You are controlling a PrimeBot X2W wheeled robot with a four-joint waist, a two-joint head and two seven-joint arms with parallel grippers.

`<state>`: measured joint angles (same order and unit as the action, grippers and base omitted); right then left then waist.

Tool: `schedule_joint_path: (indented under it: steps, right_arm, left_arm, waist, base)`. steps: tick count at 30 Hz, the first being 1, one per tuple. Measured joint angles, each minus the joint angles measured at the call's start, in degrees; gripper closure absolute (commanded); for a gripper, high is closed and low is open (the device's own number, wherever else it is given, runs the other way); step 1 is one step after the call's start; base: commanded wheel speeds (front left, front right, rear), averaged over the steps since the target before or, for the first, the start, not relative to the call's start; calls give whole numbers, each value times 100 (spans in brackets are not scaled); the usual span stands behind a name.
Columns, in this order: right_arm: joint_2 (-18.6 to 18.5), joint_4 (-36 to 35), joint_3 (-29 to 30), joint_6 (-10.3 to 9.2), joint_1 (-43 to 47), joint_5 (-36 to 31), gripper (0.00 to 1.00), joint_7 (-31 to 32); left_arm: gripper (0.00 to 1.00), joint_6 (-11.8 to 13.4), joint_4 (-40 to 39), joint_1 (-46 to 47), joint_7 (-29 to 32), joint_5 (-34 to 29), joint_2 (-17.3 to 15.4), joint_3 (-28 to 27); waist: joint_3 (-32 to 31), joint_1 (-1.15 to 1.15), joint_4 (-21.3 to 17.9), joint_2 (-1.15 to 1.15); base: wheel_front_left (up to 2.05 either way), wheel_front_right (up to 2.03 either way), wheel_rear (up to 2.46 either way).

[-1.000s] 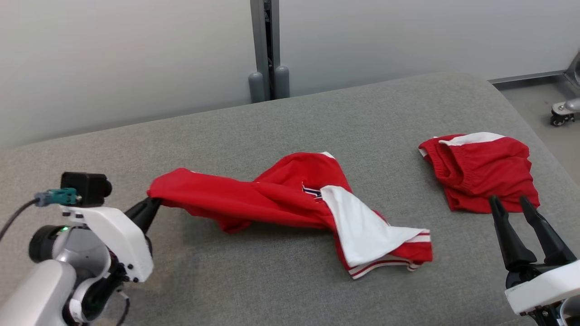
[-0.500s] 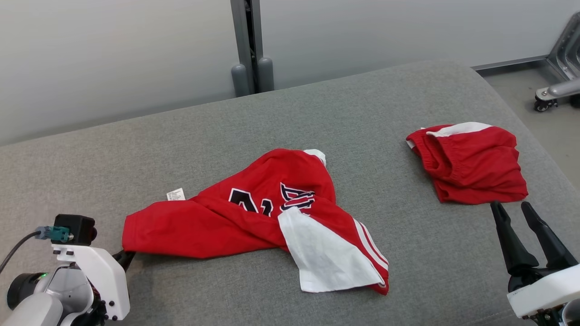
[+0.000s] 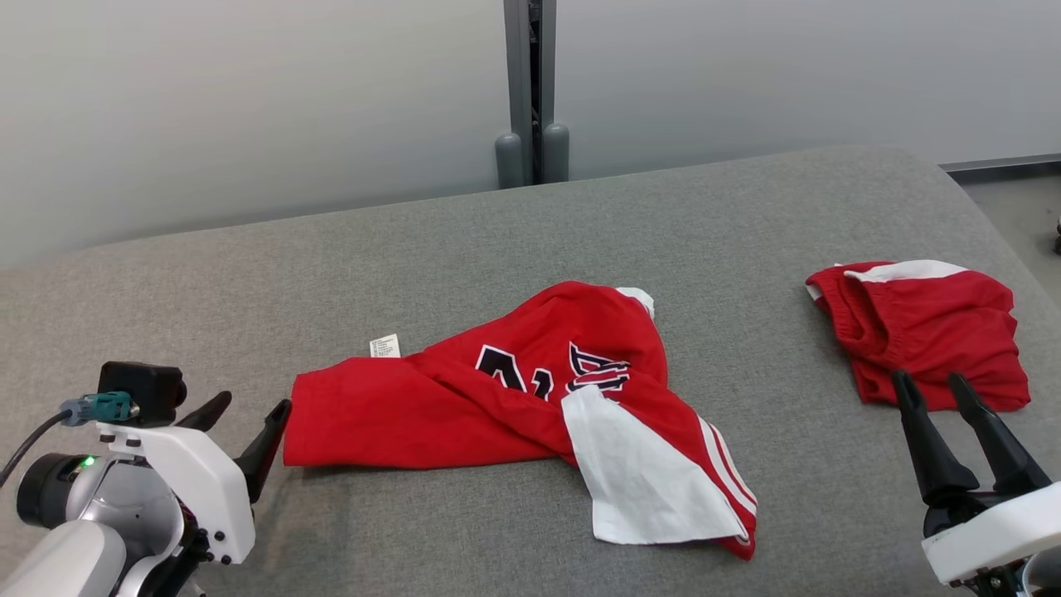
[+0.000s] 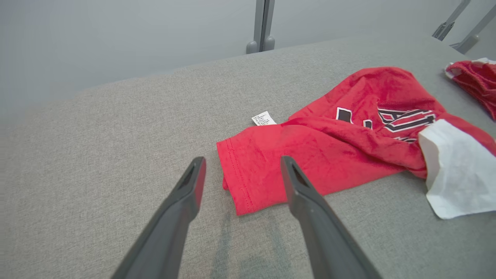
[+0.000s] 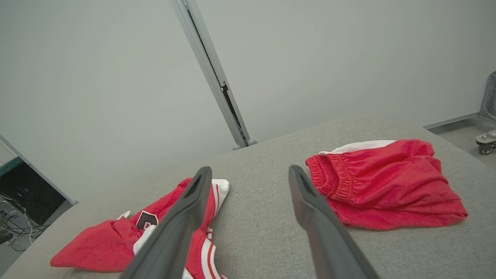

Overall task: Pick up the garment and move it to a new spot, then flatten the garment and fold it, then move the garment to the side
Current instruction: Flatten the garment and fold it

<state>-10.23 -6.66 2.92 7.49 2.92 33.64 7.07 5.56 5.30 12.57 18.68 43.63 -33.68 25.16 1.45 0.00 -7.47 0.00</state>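
At the lower left of the head view, the left gripper (image 3: 253,402) angles up and to the right from its white wrist, low over the grey padded surface (image 3: 414,249). Its two dark fingers are spread apart and grip nothing. The nearer fingertip stands just beside the left hem of the red jersey (image 3: 497,398), which lies crumpled near the middle of the surface. At the lower right, the right gripper (image 3: 927,378) points up the view with its fingers likewise parted and empty, its tips in front of the near edge of the red shorts (image 3: 928,332). The left wrist view shows the stitched hem corner lying between that gripper's fingers; whether either finger touches the cloth cannot be told. It also shows the white label (image 4: 264,118) lying flat beside the jersey. The right wrist view shows the elastic waistband of the shorts and a castor (image 5: 486,145) on the floor beyond the surface's rounded right edge. A white panel (image 3: 646,473) of the jersey trails toward the near side. Bare surface lies open to the left of the jersey, behind it up to the wall (image 3: 249,99), and between the two garments, which are well apart.
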Motion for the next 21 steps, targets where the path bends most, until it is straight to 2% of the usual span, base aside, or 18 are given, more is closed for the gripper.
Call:
schedule_joint_path:
  steps: [4,8,15,21]
  right_arm:
    - [1,-27,-25,0,-2,0,0,8]
    - [-9,-73,-81,0,-67,-1,0,22]
    - [44,-7,-385,0,-357,11,0,-80]
    - [82,151,-719,0,-660,81,0,-261]
  left_arm:
    - [0,38,-205,21,171,0,-23,42]
    - [0,-54,-112,390,765,269,56,149]
    - [0,-405,800,1523,1672,730,172,142]
    - [0,-533,1519,2195,2749,1176,92,144]
  waist:
    - [12,0,47,0]
    - [137,0,47,0]
    - [468,0,-156,0]
    - [783,0,-480,0]
  base:
    - [0,0,0]
    - [0,0,0]
    - [0,0,0]
    - [0,0,0]
